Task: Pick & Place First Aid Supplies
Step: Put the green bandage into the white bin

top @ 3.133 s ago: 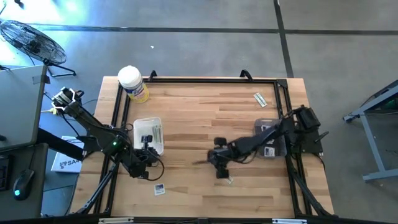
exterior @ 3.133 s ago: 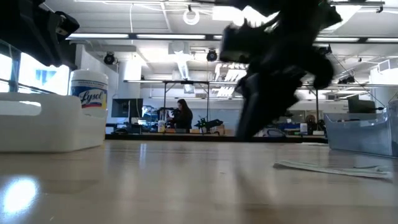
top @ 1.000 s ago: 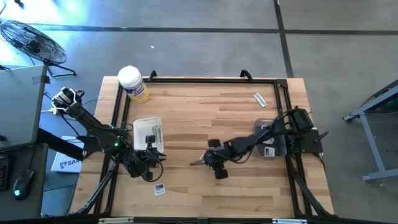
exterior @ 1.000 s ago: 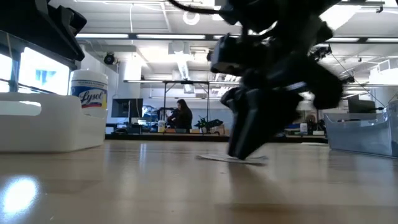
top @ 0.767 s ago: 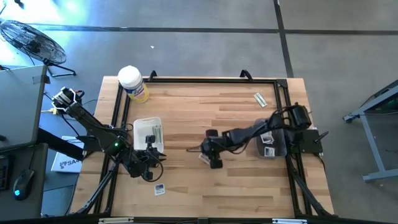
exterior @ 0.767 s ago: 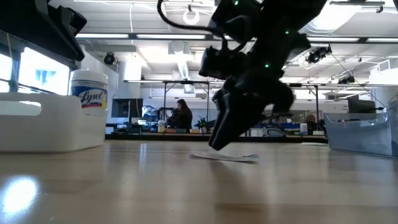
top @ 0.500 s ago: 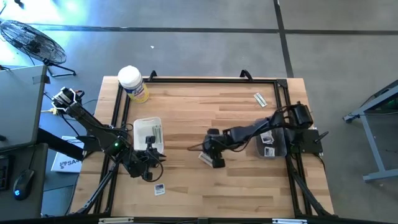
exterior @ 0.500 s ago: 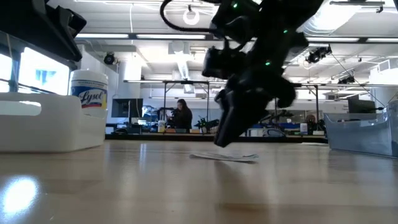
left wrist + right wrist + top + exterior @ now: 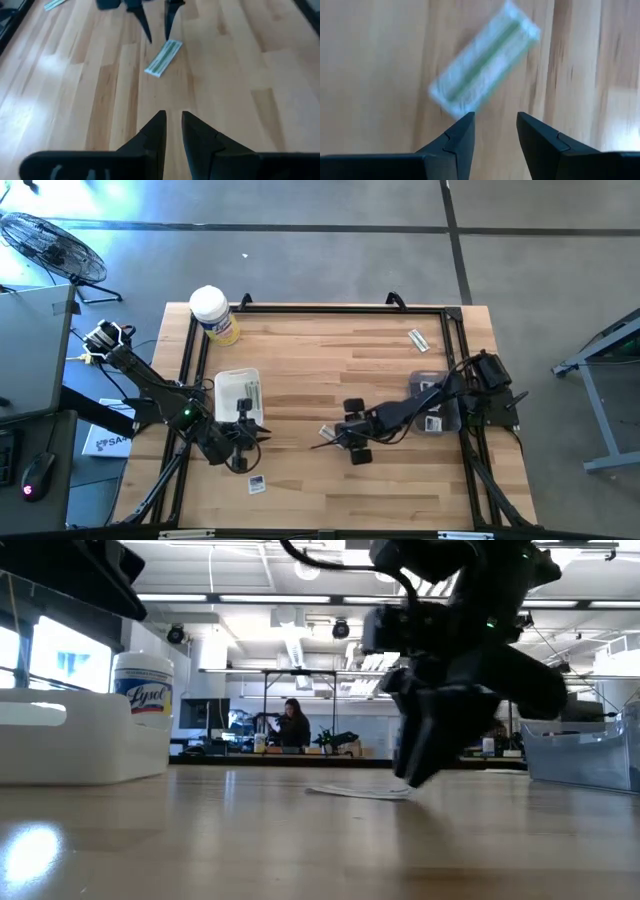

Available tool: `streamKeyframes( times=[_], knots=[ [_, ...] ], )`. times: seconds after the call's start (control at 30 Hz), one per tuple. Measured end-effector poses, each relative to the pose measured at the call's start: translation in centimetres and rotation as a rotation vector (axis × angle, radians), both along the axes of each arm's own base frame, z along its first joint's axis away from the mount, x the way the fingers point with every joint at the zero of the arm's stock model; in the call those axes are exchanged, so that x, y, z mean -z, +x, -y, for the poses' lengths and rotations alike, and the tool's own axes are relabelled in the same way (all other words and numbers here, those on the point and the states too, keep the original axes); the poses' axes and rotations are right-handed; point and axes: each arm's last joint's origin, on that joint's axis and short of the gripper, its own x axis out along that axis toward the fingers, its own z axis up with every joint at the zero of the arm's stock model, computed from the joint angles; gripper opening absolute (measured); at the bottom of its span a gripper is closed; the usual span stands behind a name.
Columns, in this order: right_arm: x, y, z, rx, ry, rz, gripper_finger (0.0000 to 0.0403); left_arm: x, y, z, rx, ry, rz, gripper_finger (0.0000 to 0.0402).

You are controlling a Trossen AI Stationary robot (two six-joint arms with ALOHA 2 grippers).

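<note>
A narrow pale greenish-tan strip point(image 9: 327, 430) lies flat on the wood near the table's middle; it also shows in the low view point(image 9: 360, 791), the left wrist view point(image 9: 163, 58) and the right wrist view point(image 9: 485, 65). My right gripper point(image 9: 330, 442) point(image 9: 495, 125) is open and hovers just off the strip's end, fingers pointing toward the table's left. My left gripper point(image 9: 260, 433) point(image 9: 172, 120) waits beside the white tray point(image 9: 222, 394), its fingers a narrow gap apart and holding nothing. A white square packet point(image 9: 256, 484) lies near the table's front edge, and another strip point(image 9: 418, 339) lies at the far right.
The white tray holds a few packets. A clear bin point(image 9: 447, 420) with packets sits under the right arm at the table's right side. A yellow canister with a white lid point(image 9: 213, 315) stands at the far left corner. A black frame point(image 9: 320, 307) rims the table. A person stands far off in the room behind.
My right gripper swung toward the table's far-left over the strip, then drew back toward the right and near side. It stayed open. The strip lies on the wood closer to the table's far left than before. The left arm moved and turned a little.
</note>
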Motion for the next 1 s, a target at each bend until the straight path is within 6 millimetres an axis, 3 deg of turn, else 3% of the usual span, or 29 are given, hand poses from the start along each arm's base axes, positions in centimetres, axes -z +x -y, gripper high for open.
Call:
streamKeyframes(
  times=[0.2, 0.53, 1.0],
  knots=[
    [-0.03, 0.79, -0.33, -0.034, 0.038, 0.069, 0.014, -0.11, 0.09, 0.13, 0.015, -0.018, 0.007, 0.0057],
    [-0.12, 0.18, 0.09, 0.025, -0.086, 0.039, 0.014, -0.09, 0.08, 0.12, 0.014, -0.02, 0.005, 0.0057],
    [0.54, 0.68, -0.77, 0.014, 0.133, 0.032, 0.014, 0.38, 0.82, 0.74, 0.024, -0.015, 0.025, 0.0057]
  ],
)
